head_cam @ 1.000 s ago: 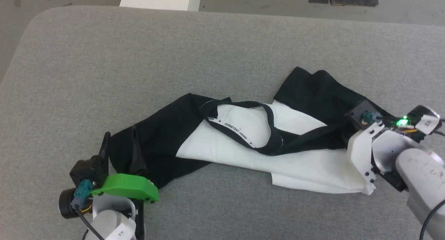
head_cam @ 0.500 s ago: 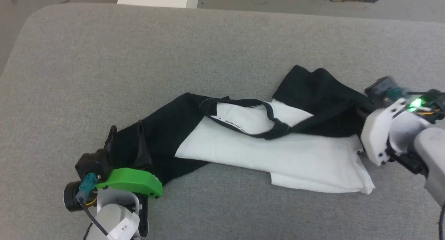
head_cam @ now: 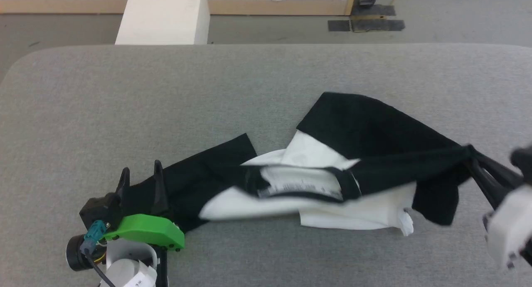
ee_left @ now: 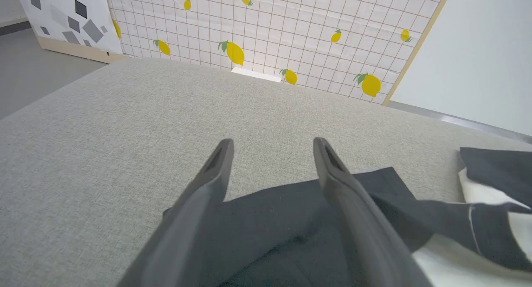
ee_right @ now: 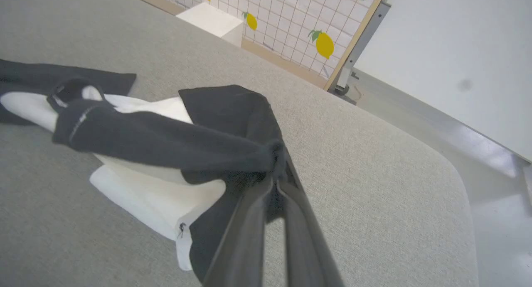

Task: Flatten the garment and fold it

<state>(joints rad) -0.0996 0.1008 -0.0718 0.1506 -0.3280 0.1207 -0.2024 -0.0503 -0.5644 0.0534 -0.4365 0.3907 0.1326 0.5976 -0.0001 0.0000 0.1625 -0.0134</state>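
The garment (head_cam: 332, 183), a white T-shirt with black sleeves, lies bunched across the grey padded table (head_cam: 208, 91). At the right edge of the head view my right gripper (head_cam: 471, 150) is shut on a pinch of its black sleeve, which is lifted and stretched taut. The right wrist view shows the garment (ee_right: 166, 145) gathered at my right gripper (ee_right: 279, 150) tips. My left gripper (head_cam: 140, 173) stands open at the lower left, its fingers over the other black sleeve. In the left wrist view my left gripper (ee_left: 272, 145) has nothing between its fingers, and the garment (ee_left: 291, 212) lies beneath.
A white block (head_cam: 164, 15) stands on the floor beyond the table's far edge, with a lemon-print grid panel (ee_left: 266, 29) behind it. Dark floor mats (head_cam: 365, 24) lie further right. The table's rounded right corner (ee_right: 453, 175) is close to my right gripper.
My right gripper has shut on the black sleeve and pulled it up and to the right, dragging the garment. The head camera has tilted up. The left gripper stays open in place.
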